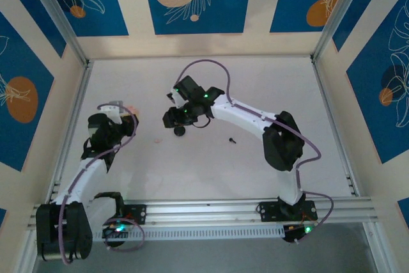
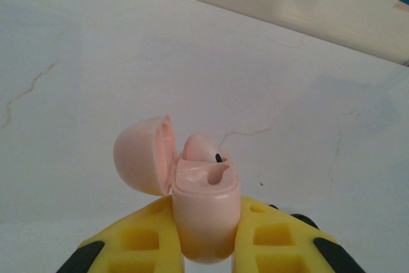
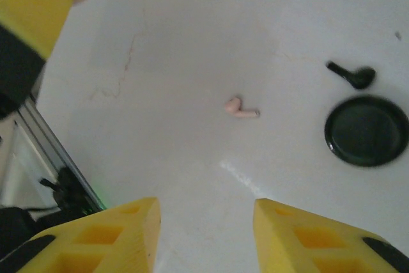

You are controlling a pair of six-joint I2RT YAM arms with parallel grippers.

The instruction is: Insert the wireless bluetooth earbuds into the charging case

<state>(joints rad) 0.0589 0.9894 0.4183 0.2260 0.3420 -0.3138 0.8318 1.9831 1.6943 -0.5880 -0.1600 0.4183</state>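
The biggest risk lies with the left gripper. It is clamped on the lower body of the pink case at the bottom centre of its wrist view, with the lid hinged open to the left. The rounded shell is pinched low, so a push from above could twist it or squirt it out.

The right gripper, fingers partly apart and holding nothing, hangs over the table. The black puck lies at the right edge of its view, and a descent off-line could knock it.

The pink bud lies loose mid-frame, and the black bud lies just above the puck. Both are tiny, so either could skid from a closing finger or be caught at an angle that fits no slot.

In the top view the case is only a pale blur at mid-left. I cannot tell whether the puck is a shut case or just a lid. One slot of the pink case seems filled, with a dark speck on it. The other looks empty, but its depth is hidden.
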